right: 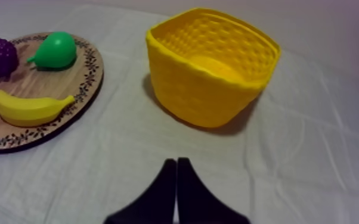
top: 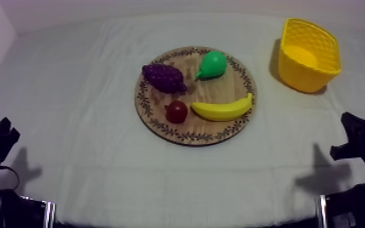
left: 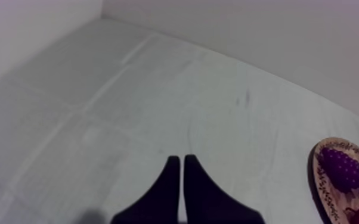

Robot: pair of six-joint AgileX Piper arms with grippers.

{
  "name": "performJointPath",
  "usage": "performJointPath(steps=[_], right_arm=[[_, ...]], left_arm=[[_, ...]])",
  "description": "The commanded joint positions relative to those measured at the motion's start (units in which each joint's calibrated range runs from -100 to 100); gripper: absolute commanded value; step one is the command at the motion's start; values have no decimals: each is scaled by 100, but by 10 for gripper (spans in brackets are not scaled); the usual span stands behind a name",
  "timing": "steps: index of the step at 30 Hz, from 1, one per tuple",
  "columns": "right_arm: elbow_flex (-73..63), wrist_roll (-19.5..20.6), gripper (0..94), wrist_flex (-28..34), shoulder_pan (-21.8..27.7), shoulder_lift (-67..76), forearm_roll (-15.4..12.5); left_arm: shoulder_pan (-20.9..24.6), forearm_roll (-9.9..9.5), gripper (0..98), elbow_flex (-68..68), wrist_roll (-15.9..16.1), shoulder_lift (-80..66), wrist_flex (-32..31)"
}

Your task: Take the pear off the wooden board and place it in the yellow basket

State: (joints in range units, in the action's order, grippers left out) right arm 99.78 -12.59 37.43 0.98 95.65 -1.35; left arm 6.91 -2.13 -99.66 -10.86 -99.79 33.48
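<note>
Green pear [top: 213, 64] on round wooden board [top: 221, 90]

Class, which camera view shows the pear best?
The right wrist view: the pear lies whole and near on the wooden board, beside the grapes. The top view also shows it whole, but farther off. The left wrist view catches just part of it.

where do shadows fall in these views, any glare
Top view: the yellow lattice-walled basket shadows the grey-white cloth on the side facing the round wooden board, no glare. Right wrist view: shadow hugs the basket's base. Left wrist view: even, soft light on the cloth.
</note>
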Motion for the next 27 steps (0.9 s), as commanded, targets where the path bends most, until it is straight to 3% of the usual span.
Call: performJointPath(steps=[1,21,27], right_arm=[[-89,836,6,354,-175,10,-18],[-153,898,6,552,-160,10,-28],[-438,838,6,632,-191,-164,-246]], left_arm=[[1,1,1,0,-1,-4,-1],[1,1,1,0,-6,-4,-1],[1,1,1,0,-6,-4,-1]])
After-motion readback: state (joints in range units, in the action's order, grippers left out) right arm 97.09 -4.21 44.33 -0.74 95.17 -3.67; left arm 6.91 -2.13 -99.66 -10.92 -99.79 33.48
